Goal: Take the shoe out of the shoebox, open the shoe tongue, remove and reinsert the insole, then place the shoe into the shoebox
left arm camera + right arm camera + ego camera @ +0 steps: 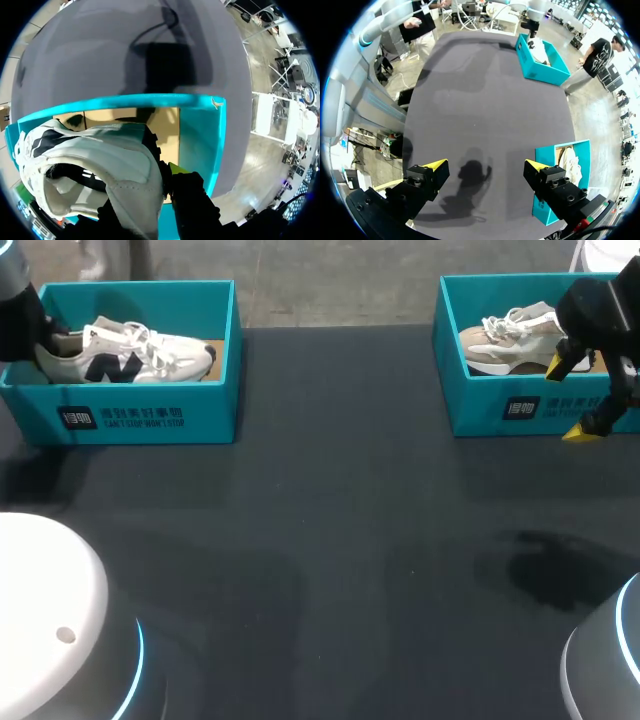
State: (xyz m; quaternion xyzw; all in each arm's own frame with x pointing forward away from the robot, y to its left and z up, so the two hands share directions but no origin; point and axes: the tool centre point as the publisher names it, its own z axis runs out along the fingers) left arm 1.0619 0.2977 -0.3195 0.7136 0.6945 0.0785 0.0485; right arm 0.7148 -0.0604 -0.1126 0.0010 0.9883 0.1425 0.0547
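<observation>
A white shoe point(135, 350) with a dark side logo lies in the teal shoebox point(150, 415) at the far left, toe pointing right. My left gripper point(167, 176) is shut on the heel of the white shoe point(107, 162); one yellow tip shows outside the heel and the other finger is hidden inside the shoe. In the head view the left arm point(20, 325) covers the heel. My right gripper point(572, 400) hangs open over the front wall of a second teal shoebox point(500, 405) at the far right, which holds a beige shoe point(510, 340). Nothing is between the right gripper's point(485, 165) fingers.
The dark table point(330, 540) stretches between the two boxes and toward the near edge. The beige shoe's box point(547, 172) lies just beside my right gripper's finger. Both arm bases stand at the near corners.
</observation>
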